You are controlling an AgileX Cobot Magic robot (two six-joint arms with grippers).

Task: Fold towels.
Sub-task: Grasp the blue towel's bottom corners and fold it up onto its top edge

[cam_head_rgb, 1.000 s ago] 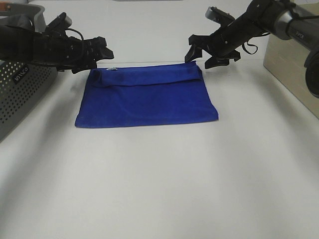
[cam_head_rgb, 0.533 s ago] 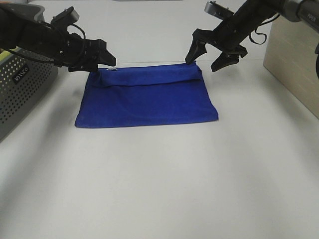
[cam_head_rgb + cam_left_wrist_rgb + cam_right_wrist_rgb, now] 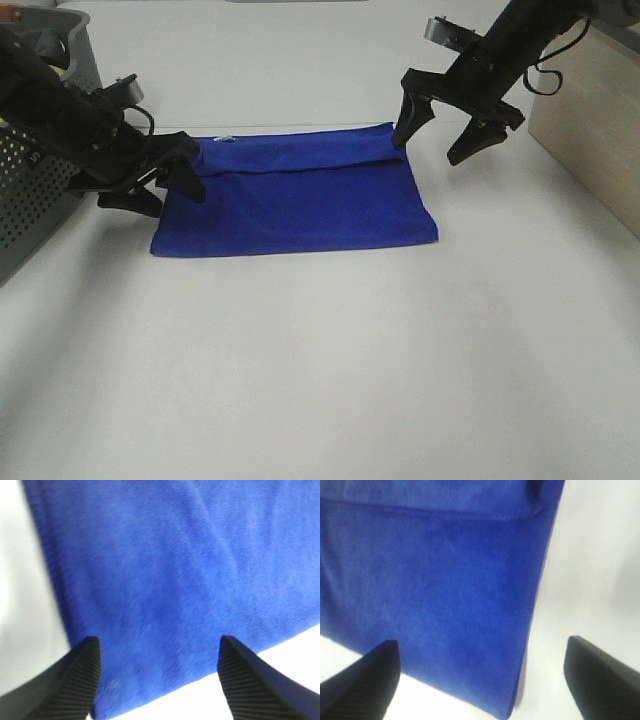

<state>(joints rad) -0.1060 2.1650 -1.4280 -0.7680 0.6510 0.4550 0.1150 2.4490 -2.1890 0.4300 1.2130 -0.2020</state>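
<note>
Progress is looking partial: the towel is lying flat on the table as a neat blue rectangle, with a narrow band doubled over along its far edge and a stitched hem showing across that band in the right wrist view. At least one fold is therefore seeming to be in place, though how many layers are lying underneath I cannot tell. What is remaining, by my judgement, is another fold or two to bring it down to a compact stack. Its long axis is running left to right across the exterior view, short edges facing the two arms, and a small white tag is sitting at the far left corner. The left gripper is hovering at the left short edge with its jaws spread wide and nothing between them but towel below. The right gripper is hanging by the far right corner, likewise spread and holding nothing. A grey basket is standing off to the left, apart from the towel.
</note>
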